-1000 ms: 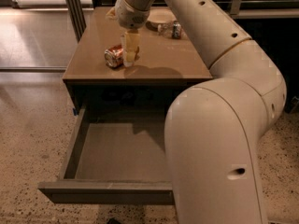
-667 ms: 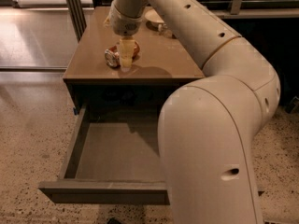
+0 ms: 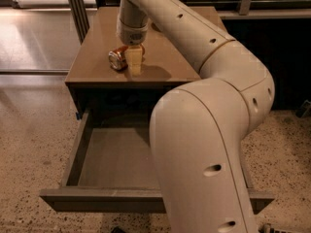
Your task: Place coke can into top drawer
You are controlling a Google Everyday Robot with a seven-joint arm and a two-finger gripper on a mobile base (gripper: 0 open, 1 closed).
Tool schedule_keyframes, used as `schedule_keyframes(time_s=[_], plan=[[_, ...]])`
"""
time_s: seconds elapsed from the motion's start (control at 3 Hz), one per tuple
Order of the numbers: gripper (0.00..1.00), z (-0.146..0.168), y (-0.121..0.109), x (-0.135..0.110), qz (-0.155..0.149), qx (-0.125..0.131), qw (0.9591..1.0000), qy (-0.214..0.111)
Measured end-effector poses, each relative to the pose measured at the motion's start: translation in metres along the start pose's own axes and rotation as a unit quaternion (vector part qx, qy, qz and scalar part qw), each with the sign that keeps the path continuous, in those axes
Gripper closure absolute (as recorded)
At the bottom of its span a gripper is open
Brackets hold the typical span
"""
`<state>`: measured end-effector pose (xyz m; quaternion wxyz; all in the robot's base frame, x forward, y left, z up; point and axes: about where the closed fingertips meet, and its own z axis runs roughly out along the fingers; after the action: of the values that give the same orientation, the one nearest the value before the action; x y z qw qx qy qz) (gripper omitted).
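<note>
- Gripper (image 3: 134, 62) is low over the worktop (image 3: 95, 64), near its front edge, right up against the coke can (image 3: 118, 58). It hangs at a slight tilt from the wrist.
- Grip state: cannot tell. The cream gripper body hides part of the can, so contact or closure is not readable from this view.
- Coke can lies on its side on the worktop, not upright. A silver end faces left and slightly toward the front edge. The other end peeks out to the right of the gripper.
- Long axis runs roughly left to right along the worktop, parallel to the front edge or nearly so.
- Top drawer (image 3: 114, 161) is pulled out below the worktop; the floor that shows is bare. The arm (image 3: 209, 144) covers its right side.
- Step in hand, as I judge it: securing the can.
- To do it well: close across the can's round body, square to the long axis, since it may roll. Lift clear of the worktop edge before carrying it forward over the drawer.
</note>
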<state>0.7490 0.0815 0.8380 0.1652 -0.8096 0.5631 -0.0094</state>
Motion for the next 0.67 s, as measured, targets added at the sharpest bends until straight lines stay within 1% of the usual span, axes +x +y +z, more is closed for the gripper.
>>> schedule_keyframes(time_s=[0.33,0.67], plan=[[0.0,0.0012,-0.0003,-0.0001,0.0,-0.001,1.0,0.0],[0.11,0.0013,-0.0003,-0.0001,0.0,-0.001,1.0,0.0]])
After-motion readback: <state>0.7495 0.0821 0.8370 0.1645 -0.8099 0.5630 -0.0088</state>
